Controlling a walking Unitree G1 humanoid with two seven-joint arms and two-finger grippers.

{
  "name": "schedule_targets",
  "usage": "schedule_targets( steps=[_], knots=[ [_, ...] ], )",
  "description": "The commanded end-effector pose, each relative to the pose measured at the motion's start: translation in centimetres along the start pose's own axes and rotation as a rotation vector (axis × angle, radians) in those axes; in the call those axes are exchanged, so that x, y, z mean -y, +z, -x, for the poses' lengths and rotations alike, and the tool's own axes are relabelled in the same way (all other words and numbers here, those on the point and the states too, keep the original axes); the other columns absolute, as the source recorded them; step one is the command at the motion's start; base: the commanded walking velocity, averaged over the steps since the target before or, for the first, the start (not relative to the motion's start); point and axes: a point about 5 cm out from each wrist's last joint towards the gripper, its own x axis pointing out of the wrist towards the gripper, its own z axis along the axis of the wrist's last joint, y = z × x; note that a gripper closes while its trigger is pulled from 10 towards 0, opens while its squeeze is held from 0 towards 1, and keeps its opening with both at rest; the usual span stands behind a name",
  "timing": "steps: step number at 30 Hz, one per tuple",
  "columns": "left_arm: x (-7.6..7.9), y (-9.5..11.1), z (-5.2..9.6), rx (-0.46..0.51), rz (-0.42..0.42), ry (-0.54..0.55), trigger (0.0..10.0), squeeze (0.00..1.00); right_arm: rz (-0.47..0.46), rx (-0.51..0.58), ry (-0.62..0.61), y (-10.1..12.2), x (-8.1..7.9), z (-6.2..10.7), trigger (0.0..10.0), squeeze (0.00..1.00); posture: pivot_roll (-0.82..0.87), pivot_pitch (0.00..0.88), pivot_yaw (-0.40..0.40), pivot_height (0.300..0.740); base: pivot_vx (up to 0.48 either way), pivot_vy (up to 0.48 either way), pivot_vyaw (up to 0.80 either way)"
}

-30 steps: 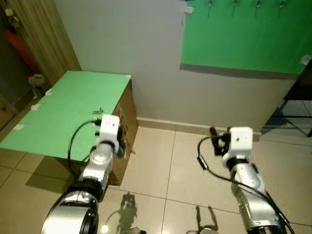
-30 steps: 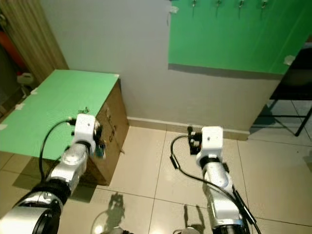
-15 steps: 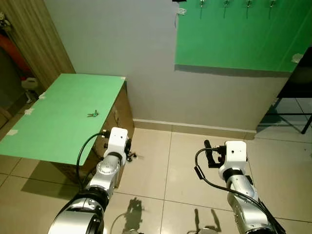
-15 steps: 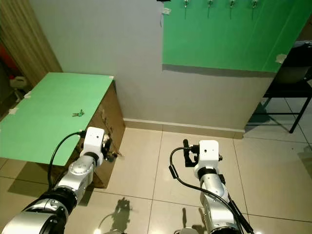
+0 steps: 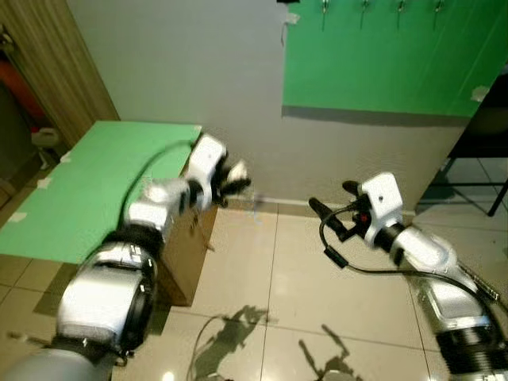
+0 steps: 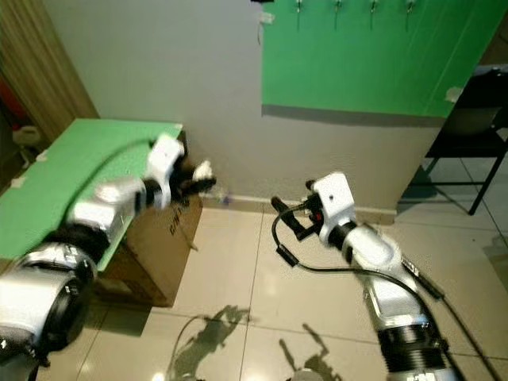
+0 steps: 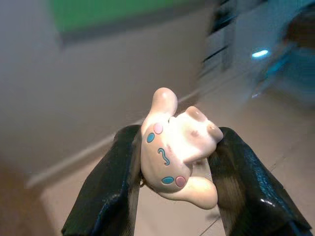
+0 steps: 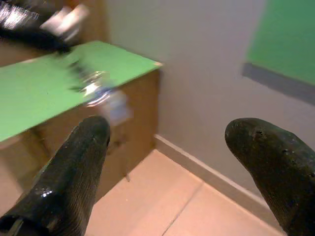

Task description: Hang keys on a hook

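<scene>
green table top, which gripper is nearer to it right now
Left. The left gripper, shut on a white keychain charm, is raised just past the green table top's corner by the wall. The right gripper, open, hangs over the floor tiles farther off.

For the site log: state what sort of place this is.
Probably a home hallway or entry: tiled floor with a skirting board, wall hooks on a green panel, a green-topped cabinet, a dark chair.
</scene>
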Motion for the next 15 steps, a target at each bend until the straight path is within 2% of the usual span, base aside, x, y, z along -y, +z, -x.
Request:
schedule_targets(
  steps=[1,4,5,9,13,15],
  knots=[
    [0.1,1.7,0.2,0.034,0.005,-0.099,10.0,0.00,0.016,0.003,0.084,1.4,-0.4,-0.4,10.0,0.00,-0.18,0.000,0.092,0.740,0.000,0.000,0.00],
    [0.2,3.6,0.2,0.049,-0.039,-0.189,10.0,0.00,0.045,-0.001,0.143,2.9,-0.1,-0.7,10.0,0.00,-0.18,0.000,0.094,0.740,0.000,0.000,0.00],
    [0.5,5.0,0.2,0.061,-0.061,-0.259,10.0,0.00,0.073,-0.007,0.201,3.9,-0.1,-0.8,10.0,0.00,-0.18,0.000,0.097,0.740,0.000,0.000,0.00],
    [1.2,8.3,0.4,0.096,-0.126,-0.393,10.0,0.00,0.093,-0.012,0.267,6.1,0.2,-1.1,10.0,0.00,-0.19,0.000,0.111,0.740,0.000,0.000,0.00],
    [1.4,9.4,0.5,0.106,-0.155,-0.424,10.0,0.00,0.086,0.005,0.288,7.2,0.3,-1.3,10.0,0.00,-0.19,0.000,0.117,0.740,0.000,0.000,0.00],
    [1.7,10.8,0.8,0.118,-0.190,-0.487,10.0,0.00,0.070,0.023,0.324,8.3,0.0,-1.4,10.0,0.00,-0.20,0.000,0.123,0.740,0.000,0.000,0.00]
  ],
)
